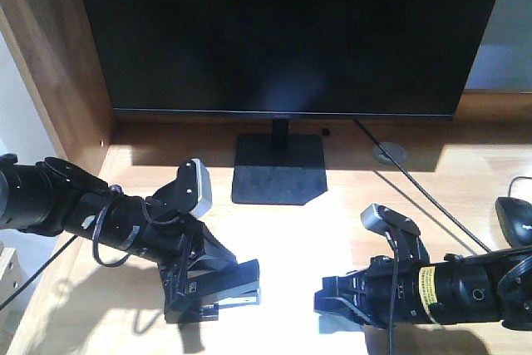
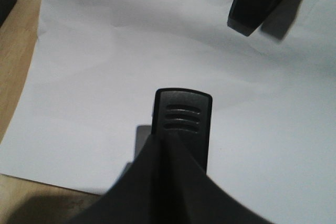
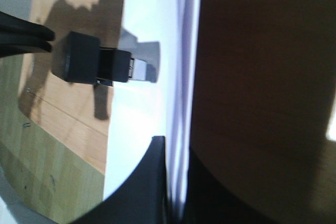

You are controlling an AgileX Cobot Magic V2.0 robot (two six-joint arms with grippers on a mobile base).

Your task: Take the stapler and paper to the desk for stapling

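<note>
The black stapler [image 1: 223,287] hangs low over the desk [image 1: 465,168], with my left gripper [image 1: 193,282] shut on its rear. In the left wrist view its ribbed front end [image 2: 182,115] sticks out past my fingers [image 2: 157,182] above the white paper [image 2: 105,77]. The paper [image 1: 283,243] lies between both arms, its right edge raised. My right gripper [image 1: 337,303] is shut on its right edge. In the right wrist view the paper's edge [image 3: 181,77] runs between my fingers [image 3: 149,182], and the stapler [image 3: 92,65] sits at the sheet's far side.
A black monitor [image 1: 291,31] on a square stand [image 1: 278,168] fills the back of the desk. A cable runs from it past a round grommet [image 1: 388,153]. A black mouse [image 1: 515,218] lies at the right edge. A brown side panel [image 1: 50,47] walls the left.
</note>
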